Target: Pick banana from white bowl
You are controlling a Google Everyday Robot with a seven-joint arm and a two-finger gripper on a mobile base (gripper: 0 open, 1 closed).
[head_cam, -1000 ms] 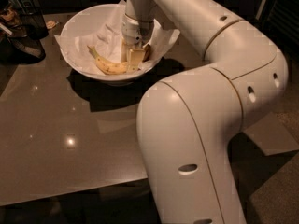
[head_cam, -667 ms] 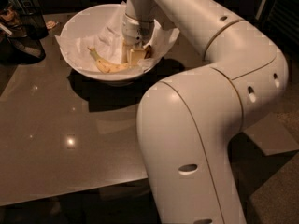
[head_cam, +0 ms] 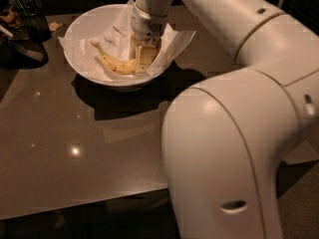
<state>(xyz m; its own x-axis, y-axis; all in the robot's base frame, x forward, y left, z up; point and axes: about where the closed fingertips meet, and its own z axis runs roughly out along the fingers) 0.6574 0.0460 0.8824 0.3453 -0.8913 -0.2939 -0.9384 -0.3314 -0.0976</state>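
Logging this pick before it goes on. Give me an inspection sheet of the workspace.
Surface: table, dark and glossy, with a few light glints.
Job's things: banana is held by the gripper, being lifted in the bowl off crinkled white paper whose corners stick out past the rim.
Clutter: dark basket at the far left edge; a small scrap near it, too small to identify.
Grippers: tool is closed on the banana's right end.
Cables: nothing seen.
Surroundings: the white arm fills the right side; the background is dark.
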